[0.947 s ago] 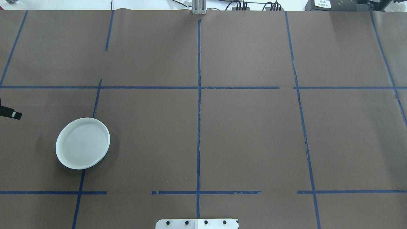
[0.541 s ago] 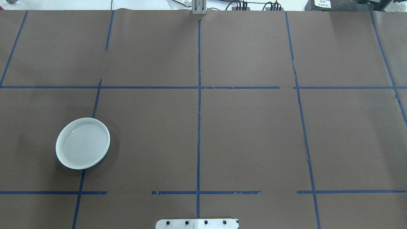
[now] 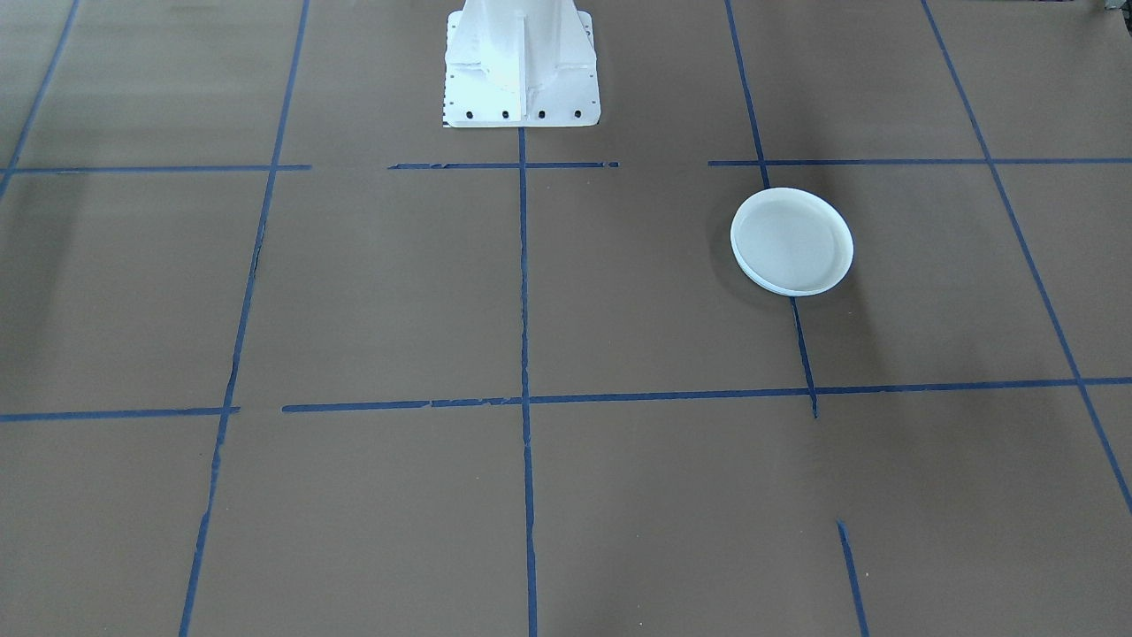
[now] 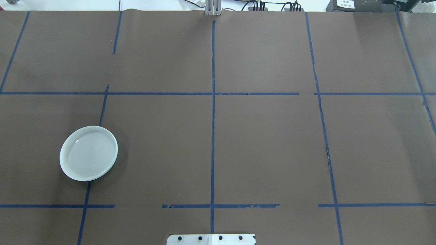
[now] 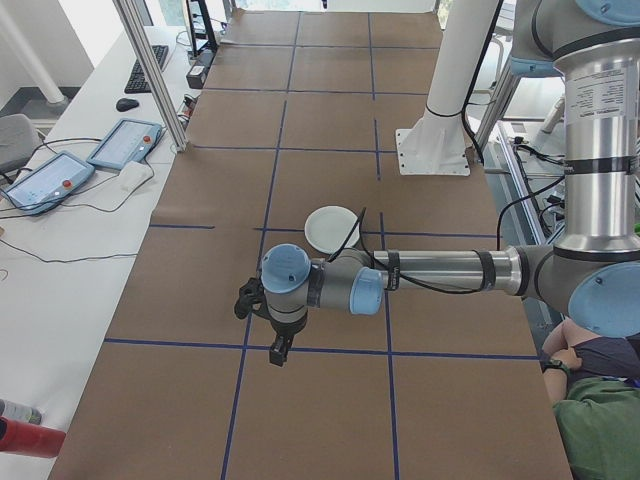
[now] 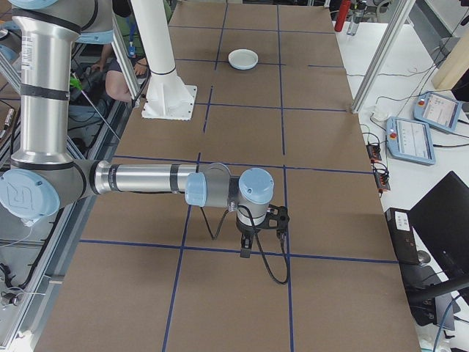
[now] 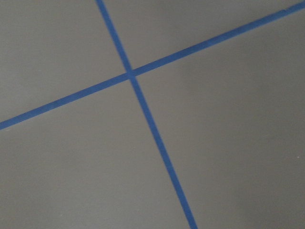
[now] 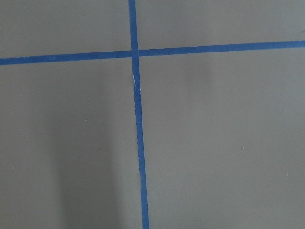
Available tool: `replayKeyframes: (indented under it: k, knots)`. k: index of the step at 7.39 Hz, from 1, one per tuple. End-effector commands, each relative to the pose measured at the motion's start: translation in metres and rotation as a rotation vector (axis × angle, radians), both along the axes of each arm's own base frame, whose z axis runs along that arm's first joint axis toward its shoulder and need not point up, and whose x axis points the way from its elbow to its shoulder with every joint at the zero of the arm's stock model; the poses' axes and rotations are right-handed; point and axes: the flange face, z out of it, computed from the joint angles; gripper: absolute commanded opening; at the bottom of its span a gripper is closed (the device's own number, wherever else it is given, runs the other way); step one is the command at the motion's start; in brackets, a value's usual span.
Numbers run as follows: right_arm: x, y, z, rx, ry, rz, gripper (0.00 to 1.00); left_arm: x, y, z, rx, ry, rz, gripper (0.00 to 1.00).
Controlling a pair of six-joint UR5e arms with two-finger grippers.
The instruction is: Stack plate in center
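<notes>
One pale plate sits on the table (image 4: pixel 265 143), well to the robot's left of the central blue tape line (image 4: pixel 213 136), straddling another tape line; only one rim shows, so it looks like a single plate. The left gripper (image 5: pixel 280 345) hangs near the plate and the right gripper (image 6: pixel 246 246) hangs far from it; both show only in the side views, so I cannot tell whether either is spread or pressed together. The risk, as I judge it, is a shallow rim slipping from a pinch, or the plate sliding on the paper. Brown paper (image 3: pixel 371 292) covers the table. Beyond the table, tablets (image 5: pixel 90 160), cables and a keyboard lie on a white bench (image 5: pixel 60 250).
</notes>
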Motion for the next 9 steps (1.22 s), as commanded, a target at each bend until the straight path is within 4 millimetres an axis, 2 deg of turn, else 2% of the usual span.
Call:
replayKeyframes:
  k: [1, 9]
  knots:
    - [0.0007, 0.0001, 0.0, 0.0, 0.0, 0.002, 1.0, -0.013, 0.0005, -0.0004, -0.098, 0.008, -0.067, 1.0]
    - [0.0, 0.0, 0.0, 0.0, 0.0, 0.0, 1.0, -0.0125, 0.0083, 0.0029, -0.102, 0.002, -0.069, 1.0]
